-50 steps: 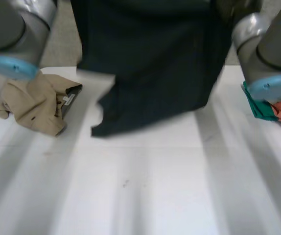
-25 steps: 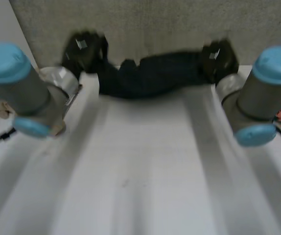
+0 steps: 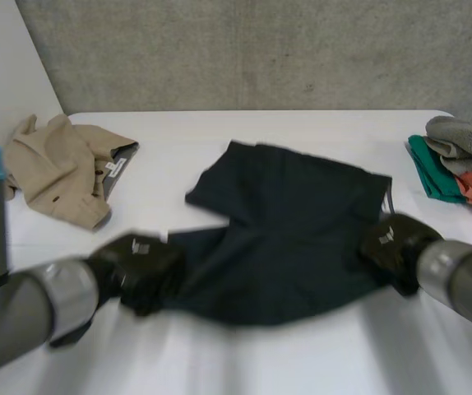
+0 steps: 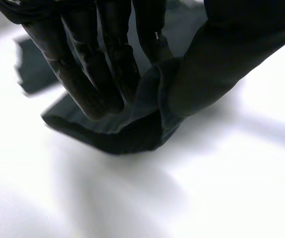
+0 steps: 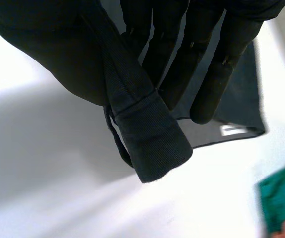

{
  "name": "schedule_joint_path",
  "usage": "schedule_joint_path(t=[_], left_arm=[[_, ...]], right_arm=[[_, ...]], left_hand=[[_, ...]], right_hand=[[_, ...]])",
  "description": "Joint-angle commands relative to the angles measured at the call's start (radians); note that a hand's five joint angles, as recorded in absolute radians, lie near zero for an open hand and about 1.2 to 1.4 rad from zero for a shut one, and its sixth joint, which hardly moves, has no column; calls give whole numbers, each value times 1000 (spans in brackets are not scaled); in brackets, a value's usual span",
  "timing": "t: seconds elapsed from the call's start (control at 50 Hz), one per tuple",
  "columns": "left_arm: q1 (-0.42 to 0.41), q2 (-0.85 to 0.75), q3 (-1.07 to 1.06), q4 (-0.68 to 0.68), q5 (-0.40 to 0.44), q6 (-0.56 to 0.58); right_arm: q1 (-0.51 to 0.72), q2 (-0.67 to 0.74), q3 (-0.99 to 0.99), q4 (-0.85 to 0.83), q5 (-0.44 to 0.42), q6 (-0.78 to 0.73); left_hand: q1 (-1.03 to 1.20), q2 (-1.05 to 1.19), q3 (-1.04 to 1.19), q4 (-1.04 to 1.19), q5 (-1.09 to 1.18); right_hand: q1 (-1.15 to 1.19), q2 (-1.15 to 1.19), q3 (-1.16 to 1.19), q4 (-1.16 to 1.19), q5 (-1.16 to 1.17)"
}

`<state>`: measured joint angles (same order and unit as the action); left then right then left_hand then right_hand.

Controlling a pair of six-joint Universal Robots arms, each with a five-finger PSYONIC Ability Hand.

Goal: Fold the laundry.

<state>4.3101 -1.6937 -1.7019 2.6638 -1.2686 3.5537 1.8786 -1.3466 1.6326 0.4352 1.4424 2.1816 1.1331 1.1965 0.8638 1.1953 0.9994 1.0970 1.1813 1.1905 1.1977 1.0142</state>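
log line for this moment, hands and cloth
left robot hand: pinching dark garment near-left corner | right robot hand: pinching near-right corner | garment: spread on table

White table (image 3: 302, 132) flanked by beige garment (image 3: 59, 169), folded pile (image 3: 458, 164)

Soft, even light covers the white table (image 3: 178, 132) in the head view, with no hard glare. The grey wall (image 3: 261, 49) at twelve o'clock is dimmer. In both wrist views the table washes out to near white, and the dark garment (image 4: 132, 131) lays a faint, soft-edged shadow beneath its lifted fold.
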Motion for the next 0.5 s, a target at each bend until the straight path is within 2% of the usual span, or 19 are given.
schedule_joint_path(t=[0.02,0.08,0.1,0.16,0.18,0.24,0.34,0.4,0.5], left_arm=[[3,157,-70,-265,31,217],[-1,134,-27,-136,26,194],[-9,88,20,-55,14,154],[-24,-3,112,71,-20,84],[-32,-73,181,146,-55,45],[-39,-190,299,241,-110,8],[-53,-475,619,379,-201,23],[-64,-582,753,412,-216,39],[-76,-788,1014,493,-207,54]], right_arm=[[-185,-183,124,177,-287,-173],[-207,-149,119,169,-318,-166],[-205,-104,95,156,-313,-149],[-164,-31,32,116,-290,-86],[-138,15,-17,82,-255,-28],[-115,99,-100,5,-191,58],[-78,265,-272,-169,-32,190],[-62,312,-321,-242,18,228],[-38,360,-347,-462,96,280]], left_hand=[[263,200,532,201,222],[263,200,532,201,222],[263,200,532,201,222],[263,200,532,201,222],[263,200,532,201,222],[263,200,532,201,222],[263,200,532,201,222],[263,200,532,201,222],[263,200,532,201,222]], right_hand=[[299,215,206,199,208],[299,215,206,199,208],[299,215,206,199,208],[299,215,206,199,208],[299,215,206,199,208],[299,215,206,199,208],[299,215,206,199,208],[299,215,206,199,208],[299,215,206,199,208]])
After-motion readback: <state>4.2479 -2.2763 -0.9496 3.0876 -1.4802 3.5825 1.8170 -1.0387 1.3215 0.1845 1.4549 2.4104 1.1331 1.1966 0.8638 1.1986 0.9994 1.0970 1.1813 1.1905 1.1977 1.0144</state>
